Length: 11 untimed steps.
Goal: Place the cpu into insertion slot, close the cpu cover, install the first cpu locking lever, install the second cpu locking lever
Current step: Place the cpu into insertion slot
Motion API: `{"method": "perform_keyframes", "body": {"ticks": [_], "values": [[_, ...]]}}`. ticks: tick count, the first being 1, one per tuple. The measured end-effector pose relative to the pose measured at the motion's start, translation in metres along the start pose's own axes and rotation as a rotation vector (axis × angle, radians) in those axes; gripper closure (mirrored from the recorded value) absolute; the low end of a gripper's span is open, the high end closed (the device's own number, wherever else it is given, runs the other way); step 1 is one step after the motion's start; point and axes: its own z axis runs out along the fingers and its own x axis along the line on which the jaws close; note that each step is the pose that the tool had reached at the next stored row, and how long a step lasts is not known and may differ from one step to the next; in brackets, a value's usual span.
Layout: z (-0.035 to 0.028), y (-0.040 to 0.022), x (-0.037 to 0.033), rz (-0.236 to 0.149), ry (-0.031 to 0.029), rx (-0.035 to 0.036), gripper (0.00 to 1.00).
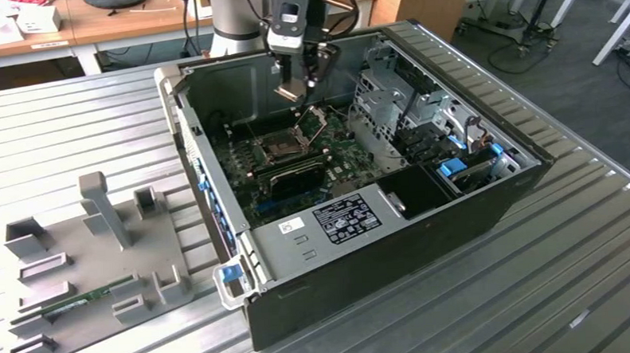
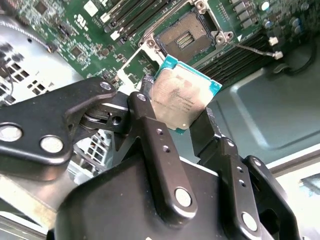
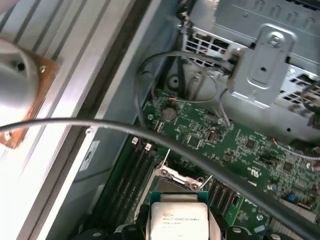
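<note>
In the exterior view the hand point(image 1: 295, 83) hangs over the open computer case point(image 1: 507, 186), pinching the cpu point(image 1: 289, 93) above the insertion slot point(image 1: 281, 148). The cpu cover point(image 1: 315, 122) stands raised beside the slot. In the second wrist view the fingers point(image 2: 150, 132) clamp the chip by its edges, clear of the bare socket. In the first wrist view it hovers over the slot. No step is finished: seating, cover and both levers remain.

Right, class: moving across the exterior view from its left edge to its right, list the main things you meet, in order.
grey fixture plate → blue latch on the case corner → insertion slot → metal drive cage → blue tabs. The cpu, held in the jaws, shares the slot's place across this picture, so it is left out.
</note>
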Motion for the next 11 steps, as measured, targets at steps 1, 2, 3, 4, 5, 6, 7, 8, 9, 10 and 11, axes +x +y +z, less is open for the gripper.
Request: {"method": "perform_keyframes", "body": {"ticks": [1,2,3,4,5,6,7,8,9,10,11], "values": [[0.0001,0.0,0.0,0.017,-0.0015,-0.0003,0.46],[0.0002,0.0,0.0,0.033,-0.0029,-0.0007,0.46],[0.0004,-0.0001,0.0,0.048,-0.0042,-0.001,0.46],[0.0005,-0.0002,0.0001,0.061,-0.0054,-0.0012,0.46],[0.0006,-0.0005,0.0002,0.073,-0.0064,-0.0014,0.46],[0.0006,-0.001,0.0004,0.084,-0.0075,-0.0014,0.46],[0.0006,-0.0019,0.0007,0.092,-0.0084,-0.0014,0.46],[0.0007,-0.0027,0.0011,0.099,-0.009,-0.0017,0.46],[0.0008,-0.0037,0.0014,0.106,-0.0095,-0.0019,0.46],[0.0008,-0.0047,0.0018,0.113,-0.0101,-0.002,0.46],[0.0008,-0.0054,0.0021,0.118,-0.0106,-0.0021,0.46]]}}
